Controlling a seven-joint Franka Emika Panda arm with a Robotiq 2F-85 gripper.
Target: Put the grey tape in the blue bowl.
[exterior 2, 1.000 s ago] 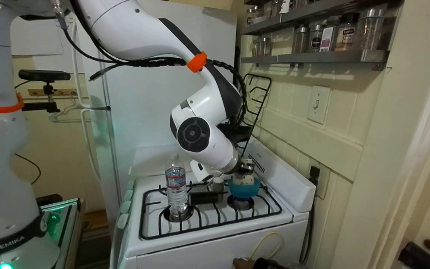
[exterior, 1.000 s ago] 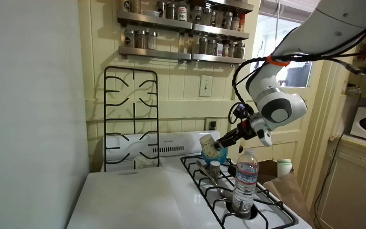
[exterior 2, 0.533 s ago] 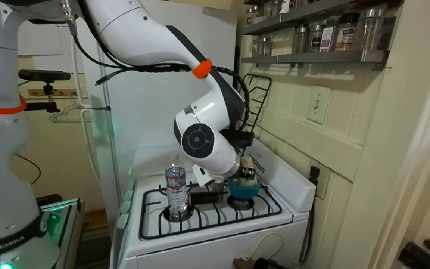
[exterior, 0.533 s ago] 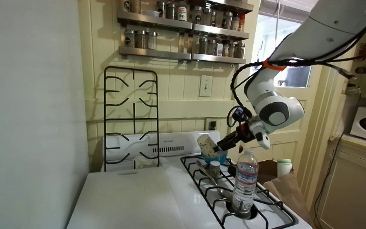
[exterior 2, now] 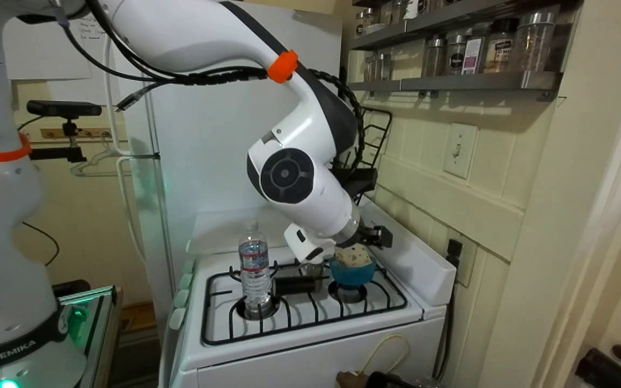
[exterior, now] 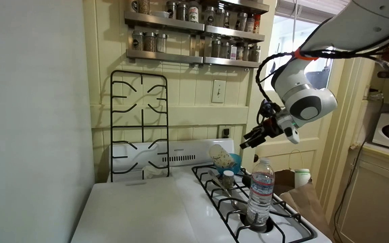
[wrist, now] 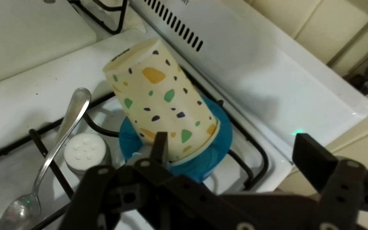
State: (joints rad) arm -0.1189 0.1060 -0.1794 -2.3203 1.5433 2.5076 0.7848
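The blue bowl (wrist: 217, 153) stands on the rear of the stove grate, and it shows in both exterior views. A speckled cream paper cup (wrist: 168, 99) leans in it, tilted, with its rolled rim down inside the bowl. My gripper (wrist: 231, 143) is open, its jaws wide apart with nothing held between them. In an exterior view the gripper (exterior: 245, 141) hangs above and to the right of the bowl, apart from the cup. The grey tape cannot be made out; a greyish patch by the cup's edge in the bowl is too unclear to name.
A white-capped clear water bottle (exterior: 261, 190) rises from the front burner. Close to the bowl stand a white-lidded shaker (wrist: 85, 151) and a metal spoon (wrist: 21, 209) on the black grate. The stove's back panel (wrist: 267, 86) borders the bowl's far side.
The gripper, on the speckled cup before, has let go and pulled up and away, rightward in an exterior view. The cup has tipped further over and stays leaning in the bowl.
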